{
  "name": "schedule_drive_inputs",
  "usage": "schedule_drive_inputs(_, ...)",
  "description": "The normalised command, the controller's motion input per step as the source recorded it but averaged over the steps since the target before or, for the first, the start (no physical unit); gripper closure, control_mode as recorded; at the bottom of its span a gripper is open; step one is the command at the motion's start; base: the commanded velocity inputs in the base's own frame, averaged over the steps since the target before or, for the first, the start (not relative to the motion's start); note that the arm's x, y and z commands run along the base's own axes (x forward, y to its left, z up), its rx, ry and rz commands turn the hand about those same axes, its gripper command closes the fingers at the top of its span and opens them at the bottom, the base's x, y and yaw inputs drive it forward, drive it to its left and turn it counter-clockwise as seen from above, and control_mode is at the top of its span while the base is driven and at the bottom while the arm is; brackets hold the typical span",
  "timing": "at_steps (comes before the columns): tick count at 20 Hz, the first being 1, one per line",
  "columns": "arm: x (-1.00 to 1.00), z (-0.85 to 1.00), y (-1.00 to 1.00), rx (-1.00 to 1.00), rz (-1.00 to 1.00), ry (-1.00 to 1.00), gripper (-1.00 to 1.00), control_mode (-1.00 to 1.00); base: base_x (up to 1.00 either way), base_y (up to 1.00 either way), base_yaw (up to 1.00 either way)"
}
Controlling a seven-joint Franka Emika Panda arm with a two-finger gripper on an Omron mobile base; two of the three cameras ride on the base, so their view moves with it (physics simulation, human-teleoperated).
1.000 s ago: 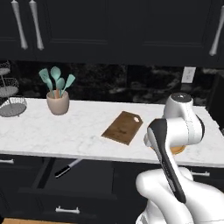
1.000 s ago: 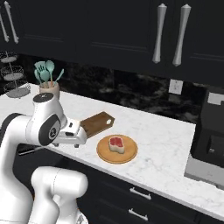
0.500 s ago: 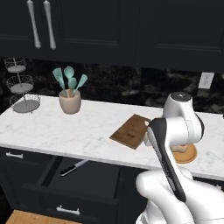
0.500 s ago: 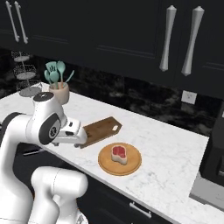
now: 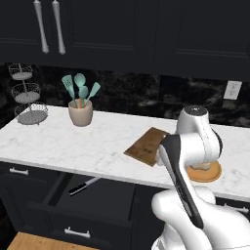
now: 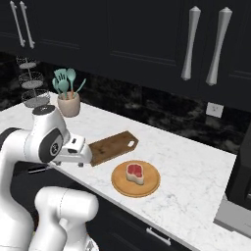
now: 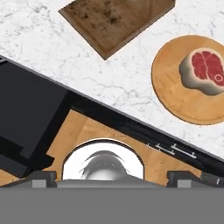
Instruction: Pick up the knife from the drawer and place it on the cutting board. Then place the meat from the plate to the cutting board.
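- so, the drawer [image 5: 83, 195] below the white marble counter [image 5: 73, 141] stands pulled out, and the knife [image 5: 84, 185] lies inside it, black handle toward the front-left, pale blade angled back toward the counter edge.
- the gripper [image 6: 81, 158] sits up at counter height, just in front of the cutting board [image 6: 112, 146], with its pincer spread wide and nothing between the fingers.
- the meat [image 6: 135, 173] rests on the plate [image 6: 152, 186], beside the near end of the board; in the hand view the plate [image 7: 173, 94] and steak [image 7: 205, 70] lie to one side of the board corner [image 7: 113, 22], and the dark drawer opening shows on the other.
- judgement: the step in hand is reaching the knife, which is not yet touched.
- to do it well, the hand likely has to swing out past the counter lip, then descend into the drawer without clipping the edge or the drawer front.
- line the fingers across the handle rather than the thin blade; the handle looks thicker and should seat more surely.
- the knife lies flat and low, so come straight down and close only once the tips straddle the handle.
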Motion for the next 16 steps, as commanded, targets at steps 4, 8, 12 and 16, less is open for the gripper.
schedule_drive_inputs(4, -0.13, -0.45, 0.99, -0.01, -0.22, 0.0, -1.0, -1.0, 0.0, 0.0, 0.0)
schedule_drive_inputs(8, -0.04, -0.39, 1.0, 0.0, -0.34, 0.0, -1.0, -1.0, 0.0, 0.0, 0.0)
schedule_drive_inputs(12, 0.0, -0.34, 1.0, 0.0, -0.36, 0.1, -1.0, -1.0, 0.0, 0.0, 0.0)
schedule_drive_inputs(16, 0.07, -0.29, 0.97, 0.01, -0.14, 0.15, -1.0, -1.0, 0.0, 0.0, 0.0)
